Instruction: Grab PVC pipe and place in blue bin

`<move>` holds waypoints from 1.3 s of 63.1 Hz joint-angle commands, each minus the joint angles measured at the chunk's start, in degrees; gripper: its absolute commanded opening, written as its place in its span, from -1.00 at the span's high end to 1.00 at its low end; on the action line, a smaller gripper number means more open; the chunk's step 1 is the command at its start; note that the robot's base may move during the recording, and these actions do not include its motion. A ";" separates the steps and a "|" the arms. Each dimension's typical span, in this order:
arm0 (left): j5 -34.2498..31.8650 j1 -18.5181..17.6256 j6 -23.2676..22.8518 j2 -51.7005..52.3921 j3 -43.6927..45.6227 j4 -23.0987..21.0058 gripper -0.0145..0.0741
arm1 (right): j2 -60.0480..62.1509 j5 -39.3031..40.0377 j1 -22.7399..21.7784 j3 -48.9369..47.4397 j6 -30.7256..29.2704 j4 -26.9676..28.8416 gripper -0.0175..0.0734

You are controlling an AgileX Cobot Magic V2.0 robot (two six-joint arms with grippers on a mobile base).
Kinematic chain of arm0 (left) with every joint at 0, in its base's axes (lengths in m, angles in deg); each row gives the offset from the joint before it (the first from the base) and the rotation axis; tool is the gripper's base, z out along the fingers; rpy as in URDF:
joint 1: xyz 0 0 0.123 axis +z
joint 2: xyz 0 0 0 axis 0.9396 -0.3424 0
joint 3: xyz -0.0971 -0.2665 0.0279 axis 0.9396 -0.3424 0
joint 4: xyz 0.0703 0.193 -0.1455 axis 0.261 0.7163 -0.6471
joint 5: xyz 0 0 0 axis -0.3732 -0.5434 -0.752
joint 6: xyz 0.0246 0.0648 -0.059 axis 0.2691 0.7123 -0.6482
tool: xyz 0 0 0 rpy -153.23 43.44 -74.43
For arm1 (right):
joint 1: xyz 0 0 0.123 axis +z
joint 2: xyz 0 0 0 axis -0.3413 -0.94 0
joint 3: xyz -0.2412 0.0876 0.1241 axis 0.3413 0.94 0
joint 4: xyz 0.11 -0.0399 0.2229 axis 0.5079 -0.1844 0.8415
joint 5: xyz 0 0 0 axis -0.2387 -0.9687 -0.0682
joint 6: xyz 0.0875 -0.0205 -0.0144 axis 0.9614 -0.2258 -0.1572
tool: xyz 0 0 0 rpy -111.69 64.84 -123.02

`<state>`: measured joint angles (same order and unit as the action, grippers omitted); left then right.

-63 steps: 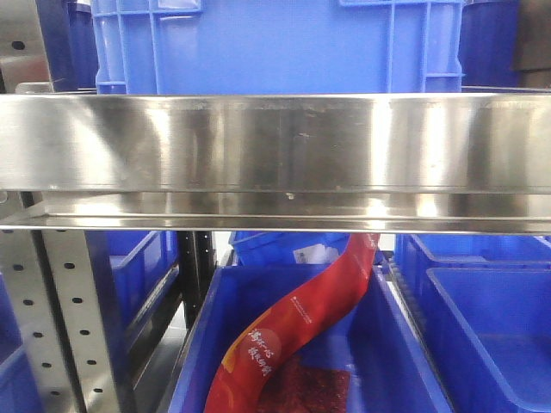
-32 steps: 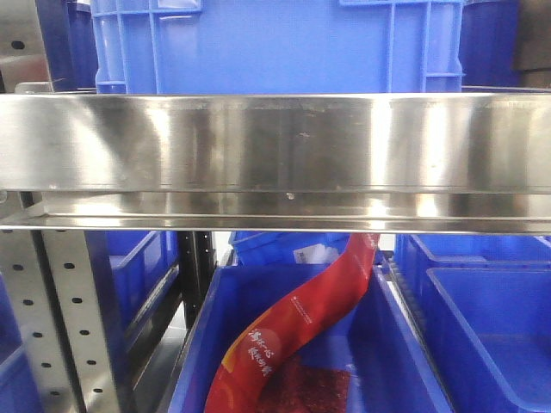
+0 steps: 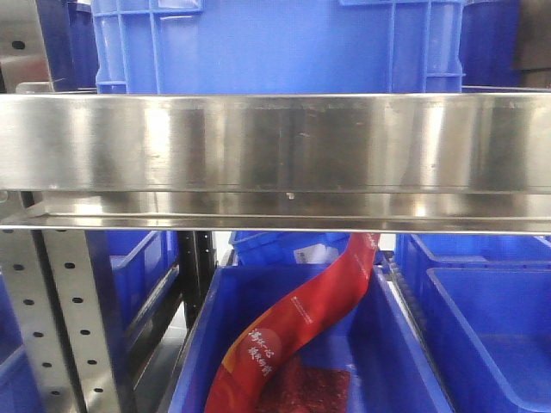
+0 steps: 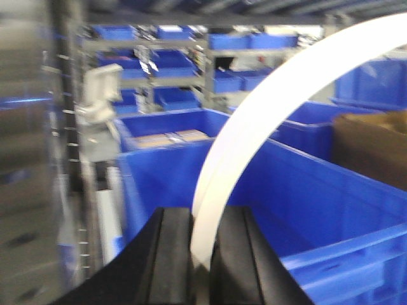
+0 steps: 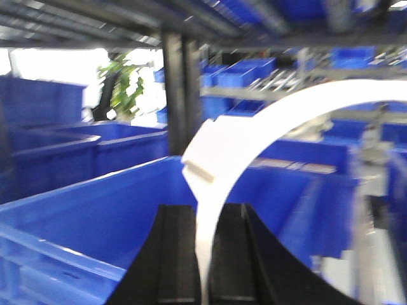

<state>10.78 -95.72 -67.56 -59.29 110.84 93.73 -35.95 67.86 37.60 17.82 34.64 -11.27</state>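
Note:
In the left wrist view, a white PVC pipe (image 4: 254, 121) bends in an arc from between the black fingers up to the top right. My left gripper (image 4: 202, 219) is shut on its lower end, above a large blue bin (image 4: 331, 190). The right wrist view shows a white PVC pipe (image 5: 254, 133) with a notched end curving up and to the right. My right gripper (image 5: 202, 216) is shut on it, over a blue bin (image 5: 95, 216). Neither gripper nor the pipe appears in the front view.
A wide steel shelf beam (image 3: 275, 146) crosses the front view, with a blue crate (image 3: 275, 43) on top. Below it, a blue bin (image 3: 405, 361) holds a red bag (image 3: 301, 318). Shelving with more blue bins (image 4: 172, 63) and a cardboard box (image 4: 375, 146) stand behind.

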 commanded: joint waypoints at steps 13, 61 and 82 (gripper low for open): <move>-4.67 -4.09 0.04 -17.85 17.05 0.03 0.92 | -14.32 16.33 6.02 -7.72 -0.20 -0.51 0.98; -3.99 -4.09 0.04 -34.06 26.03 0.03 0.24 | -26.40 10.20 5.90 -12.20 -0.20 3.27 -0.10; -1.53 -4.09 0.04 -33.82 26.03 0.03 -0.30 | -25.59 10.20 5.90 -12.20 -0.20 3.27 -0.20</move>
<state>9.84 -99.59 -67.56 -93.55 136.35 93.73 -62.52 77.25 43.49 6.17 34.64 -8.25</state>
